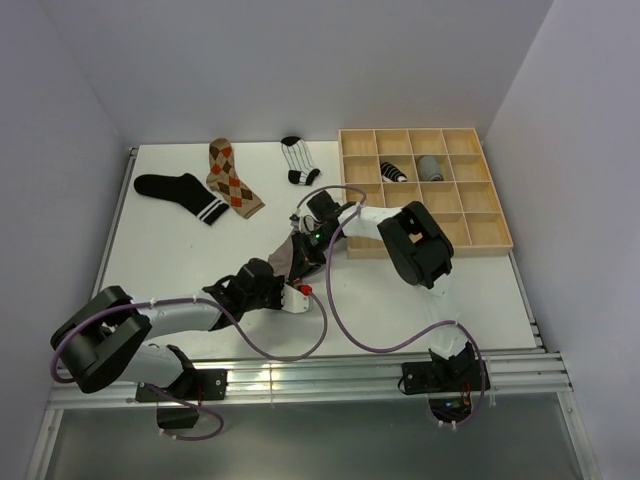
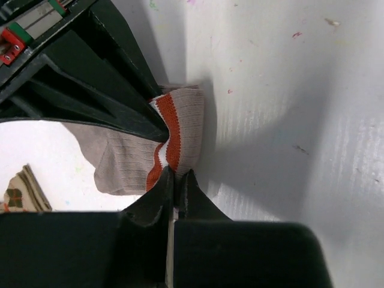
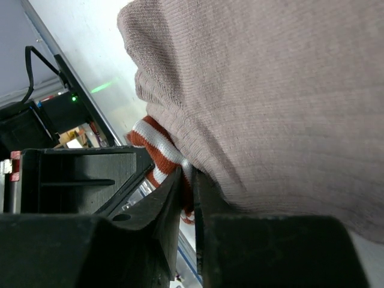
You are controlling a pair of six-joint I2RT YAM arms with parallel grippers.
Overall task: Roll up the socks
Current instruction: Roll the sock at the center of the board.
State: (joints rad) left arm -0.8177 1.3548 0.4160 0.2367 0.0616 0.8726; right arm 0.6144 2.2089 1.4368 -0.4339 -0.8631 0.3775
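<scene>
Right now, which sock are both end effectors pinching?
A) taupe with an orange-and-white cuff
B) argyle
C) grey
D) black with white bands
A: each wrist view shows the left end effector and right end effector closed on the taupe sock at its banded cuff.

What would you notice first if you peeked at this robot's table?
In the middle of the table, the left gripper and the right gripper both pinch one beige sock with orange and white bands. Along the back, left of the tray, lie a black sock, a diamond-patterned sock and a striped sock, all flat. The wooden tray at the far right holds a rolled stripy sock and a rolled grey sock.
</scene>
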